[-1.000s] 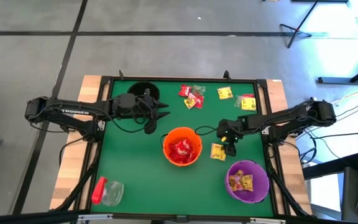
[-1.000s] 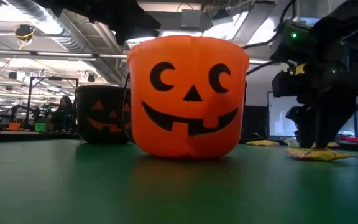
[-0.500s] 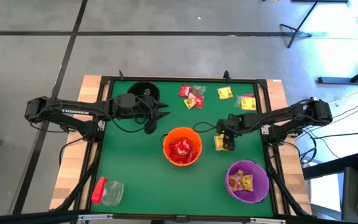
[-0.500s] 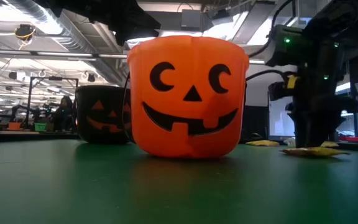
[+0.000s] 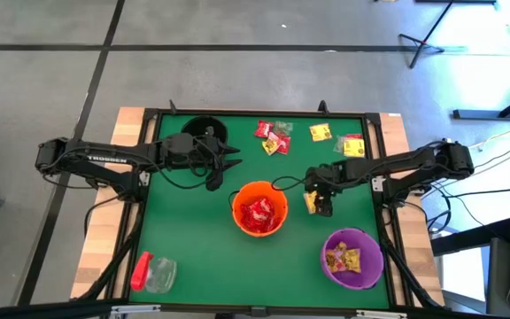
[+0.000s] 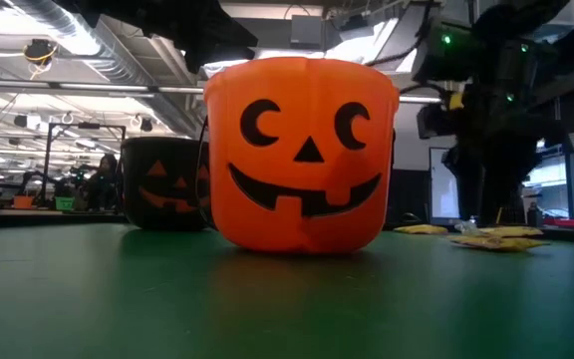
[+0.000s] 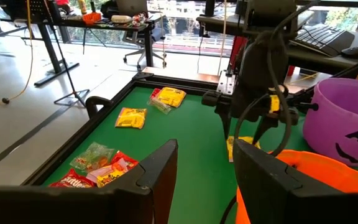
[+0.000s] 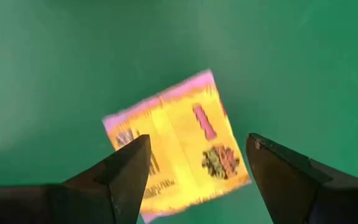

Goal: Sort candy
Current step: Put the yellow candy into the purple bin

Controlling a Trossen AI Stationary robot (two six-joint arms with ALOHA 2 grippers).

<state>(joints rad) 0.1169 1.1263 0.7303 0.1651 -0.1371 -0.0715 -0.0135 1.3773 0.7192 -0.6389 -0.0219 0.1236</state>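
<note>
Over a yellow candy (image 8: 178, 143), right jaws (image 8: 199, 171) stand apart.
Left jaws (image 7: 205, 171) apart by orange bucket (image 5: 259, 209); the left arm reads "TROSSEN".

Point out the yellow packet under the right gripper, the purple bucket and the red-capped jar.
yellow packet (image 8: 176, 140), right wrist view, middle of its wrapper.
purple bucket (image 5: 377, 251), high view, its rim.
red-capped jar (image 5: 160, 274), high view, its clear body.

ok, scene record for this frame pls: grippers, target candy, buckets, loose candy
right gripper: open, over yellow packet
yellow packet: flat on the mat, right of orange bucket
left gripper: open, empty, beside black bucket
orange bucket: red candy inside
purple bucket: yellow candy inside
black bucket: contents unclear
loose candy: far edge of mat
</note>
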